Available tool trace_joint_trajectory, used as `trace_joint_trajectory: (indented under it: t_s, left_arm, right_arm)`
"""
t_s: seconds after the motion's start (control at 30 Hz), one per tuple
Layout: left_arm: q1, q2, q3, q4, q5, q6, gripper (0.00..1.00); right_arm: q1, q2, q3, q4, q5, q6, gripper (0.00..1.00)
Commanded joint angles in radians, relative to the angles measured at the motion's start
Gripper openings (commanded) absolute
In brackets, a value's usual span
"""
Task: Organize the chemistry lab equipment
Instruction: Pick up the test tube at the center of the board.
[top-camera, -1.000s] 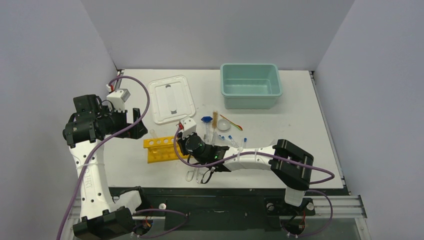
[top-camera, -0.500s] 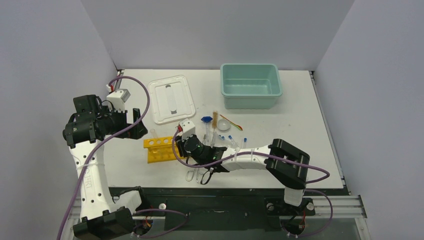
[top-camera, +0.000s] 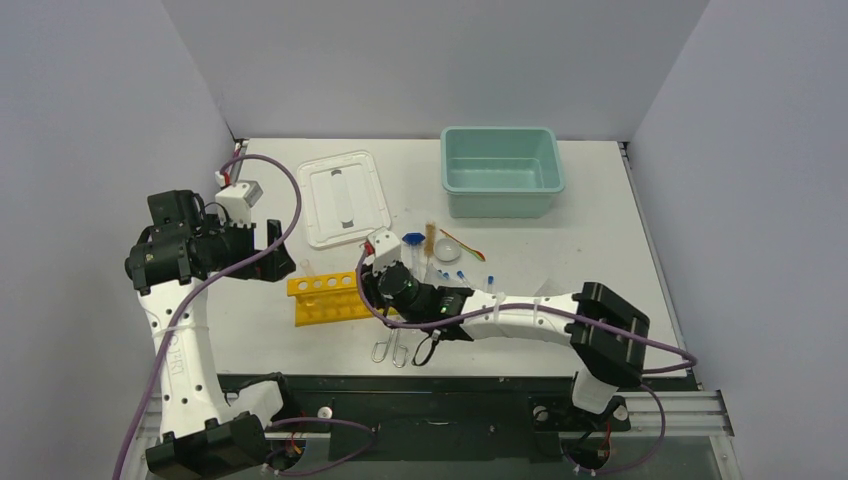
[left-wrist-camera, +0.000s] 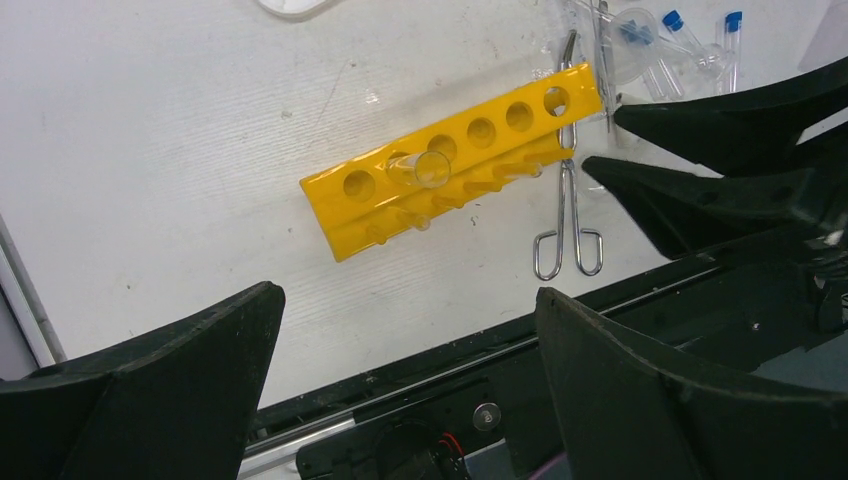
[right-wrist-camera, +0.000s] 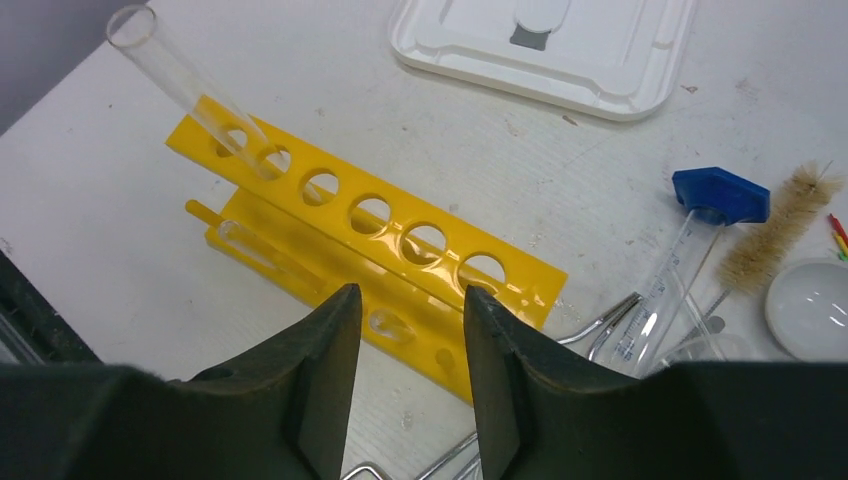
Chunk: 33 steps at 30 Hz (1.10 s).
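Observation:
The yellow holed rack (top-camera: 325, 297) lies left of centre with one clear glass tube (right-wrist-camera: 185, 85) standing in a hole near its left end. It also shows in the left wrist view (left-wrist-camera: 450, 170). My right gripper (right-wrist-camera: 408, 300) is open and empty, just above the rack's right end. My left gripper (left-wrist-camera: 405, 300) is wide open and empty, high above the table to the rack's left. Metal tongs (top-camera: 390, 350) lie near the front edge. A blue-capped graduated tube (right-wrist-camera: 720, 193), the brush (right-wrist-camera: 770, 240), the round dish (right-wrist-camera: 810, 305) and blue-capped vials (top-camera: 465, 280) lie right of the rack.
The teal tub (top-camera: 500, 170) stands at the back right. The white lid (top-camera: 343, 197) lies behind the rack. The table's front edge and a black rail (left-wrist-camera: 520, 350) run just below the tongs.
The right arm's elbow has swung to the right and its wrist has shifted slightly over the rack's right end. The left arm has not moved.

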Motion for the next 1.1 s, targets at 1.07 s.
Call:
trace_joint_trajectory:
  t_s: [1.07]
  left_arm:
    - [0.272, 0.033, -0.442, 0.253, -0.039, 0.412, 0.97]
  right_arm:
    - [-0.101, 0.140, 0.204, -0.281, -0.112, 0.237, 0.25]
